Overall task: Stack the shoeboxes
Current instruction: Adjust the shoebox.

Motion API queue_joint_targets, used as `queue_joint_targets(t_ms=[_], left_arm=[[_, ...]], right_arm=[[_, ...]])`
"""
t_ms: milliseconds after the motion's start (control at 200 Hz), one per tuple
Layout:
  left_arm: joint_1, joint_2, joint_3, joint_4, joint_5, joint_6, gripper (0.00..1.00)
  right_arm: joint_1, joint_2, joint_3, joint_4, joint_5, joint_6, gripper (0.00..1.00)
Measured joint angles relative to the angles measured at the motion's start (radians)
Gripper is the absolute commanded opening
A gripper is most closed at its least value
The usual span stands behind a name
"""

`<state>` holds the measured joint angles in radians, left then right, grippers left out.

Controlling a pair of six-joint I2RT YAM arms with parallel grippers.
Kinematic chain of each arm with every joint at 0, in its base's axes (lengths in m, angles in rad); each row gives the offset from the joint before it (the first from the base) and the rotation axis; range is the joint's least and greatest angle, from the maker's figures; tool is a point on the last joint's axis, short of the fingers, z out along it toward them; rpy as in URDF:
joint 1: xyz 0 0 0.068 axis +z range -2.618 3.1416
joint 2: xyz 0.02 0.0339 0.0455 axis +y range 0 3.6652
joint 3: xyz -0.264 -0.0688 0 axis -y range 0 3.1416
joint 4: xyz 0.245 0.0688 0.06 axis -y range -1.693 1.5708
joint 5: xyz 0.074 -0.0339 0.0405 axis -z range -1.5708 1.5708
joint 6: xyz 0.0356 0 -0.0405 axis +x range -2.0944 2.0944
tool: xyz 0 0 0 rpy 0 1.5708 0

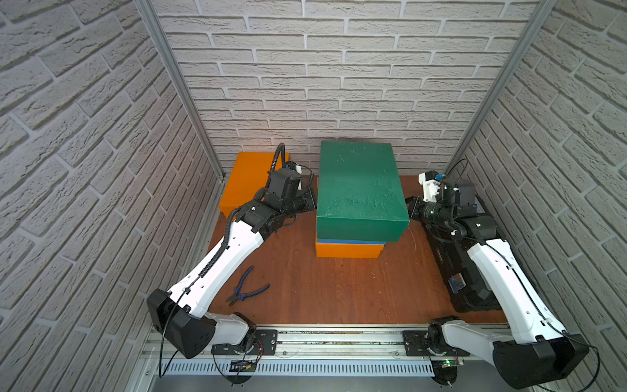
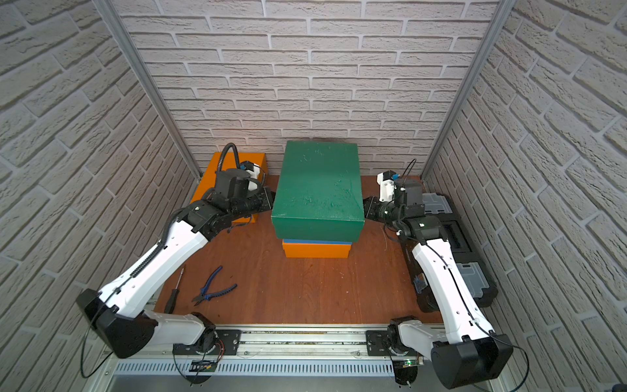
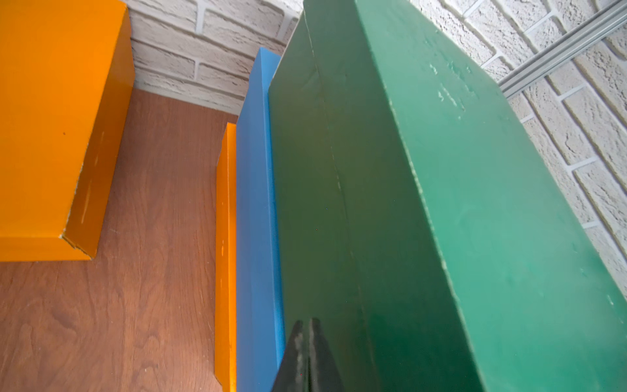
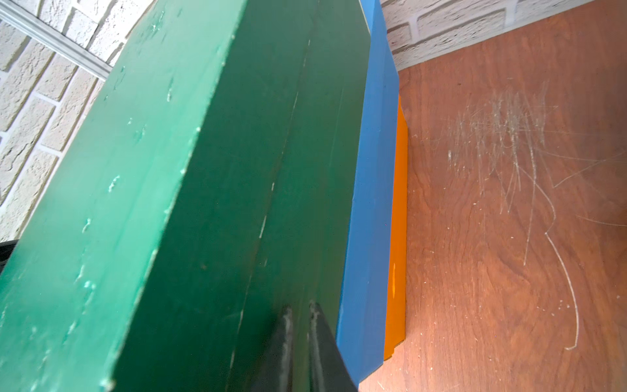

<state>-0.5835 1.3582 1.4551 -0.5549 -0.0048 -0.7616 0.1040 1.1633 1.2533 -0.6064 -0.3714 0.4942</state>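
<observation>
The green shoebox (image 1: 359,190) lies between the grippers, on top of the blue shoebox (image 1: 349,241) and an orange shoebox (image 1: 347,250). It is probably light, dentable cardboard, best pressed on its long walls below the lid. The left gripper (image 3: 307,322) and right gripper (image 4: 301,307), fingers pressed together, touch opposite sides. The other orange shoebox (image 1: 247,183) is outboard of the left gripper.

White shells, black joints — ribbed black cable (image 1: 220,252) along the left arm (image 1: 237,254).

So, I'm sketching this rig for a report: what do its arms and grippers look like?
White tapered shells, black joint housings. The left arm carries a ribbed black conduit; the right arm a thin black cable. The left gripper and right gripper have black, tapered, white-scuffed fingers.
</observation>
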Motion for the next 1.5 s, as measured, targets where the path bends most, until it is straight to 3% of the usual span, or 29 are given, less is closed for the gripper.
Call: queue_joint_targets(t_ms=[590, 1000, 1320, 1500], left_arm=[[0.064, 0.141, 0.094, 0.015, -0.005, 0.036, 0.07], [0.082, 0.145, 0.096, 0.018, 0.024, 0.039, 0.08], [0.164, 0.091, 0.05, 0.018, 0.06, 0.036, 0.07], [0.138, 0.084, 0.044, 0.036, 0.09, 0.018, 0.07]], right_arm=[[0.0, 0.117, 0.034, 0.085, 0.061, 0.026, 0.12], [0.008, 0.117, 0.039, 0.087, 0.111, 0.013, 0.12], [0.021, 0.057, -0.003, 0.034, 0.171, -0.031, 0.12], [0.019, 0.074, 0.005, 0.036, 0.169, -0.037, 0.11]])
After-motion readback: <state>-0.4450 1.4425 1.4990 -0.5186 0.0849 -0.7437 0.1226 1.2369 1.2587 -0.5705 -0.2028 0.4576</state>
